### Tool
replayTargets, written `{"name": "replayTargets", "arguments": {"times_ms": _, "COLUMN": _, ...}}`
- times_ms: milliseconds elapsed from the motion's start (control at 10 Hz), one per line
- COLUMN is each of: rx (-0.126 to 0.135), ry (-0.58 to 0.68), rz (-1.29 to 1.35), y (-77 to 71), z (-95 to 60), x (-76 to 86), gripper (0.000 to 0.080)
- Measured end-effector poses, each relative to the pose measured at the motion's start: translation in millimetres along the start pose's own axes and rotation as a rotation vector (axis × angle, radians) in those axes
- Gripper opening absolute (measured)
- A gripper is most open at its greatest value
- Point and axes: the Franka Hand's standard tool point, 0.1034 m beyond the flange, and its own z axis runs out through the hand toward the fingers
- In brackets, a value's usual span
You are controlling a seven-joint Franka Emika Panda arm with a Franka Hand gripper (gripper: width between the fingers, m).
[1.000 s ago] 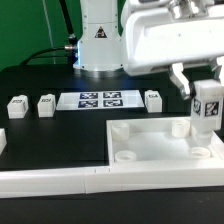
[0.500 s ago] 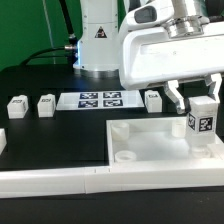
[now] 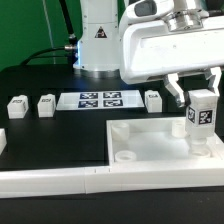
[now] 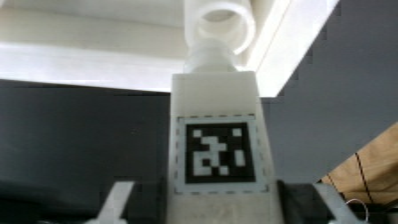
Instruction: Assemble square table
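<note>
Square table top lies flat on the black table, at the exterior view's right, just behind the long white L-shaped rail. The gripper has its jaws partly closed on one tagged leg post, held upright over a corner socket of the top; whether it touches the socket I cannot tell. The marker board lies behind. Three loose leg posts lie beside it.
</note>
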Motion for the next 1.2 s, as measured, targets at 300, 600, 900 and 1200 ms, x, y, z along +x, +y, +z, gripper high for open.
{"name": "replayTargets", "arguments": {"times_ms": 300, "rx": 0.009, "ry": -0.013, "rz": -0.005, "y": -6.8, "z": 6.9, "x": -7.6, "gripper": 0.029}}
{"name": "replayTargets", "arguments": {"times_ms": 600, "rx": 0.008, "ry": -0.022, "rz": -0.003, "y": -6.1, "z": 13.4, "x": -14.0, "gripper": 0.029}}
{"name": "replayTargets", "arguments": {"times_ms": 900, "rx": 0.002, "ry": 0.0, "rz": 0.015, "y": -5.7, "z": 19.3, "x": -8.7, "gripper": 0.0291}}
{"name": "replayTargets", "arguments": {"times_ms": 1200, "rx": 0.003, "ry": -0.008, "rz": 0.015, "y": -5.7, "z": 19.8, "x": -9.8, "gripper": 0.0483}}
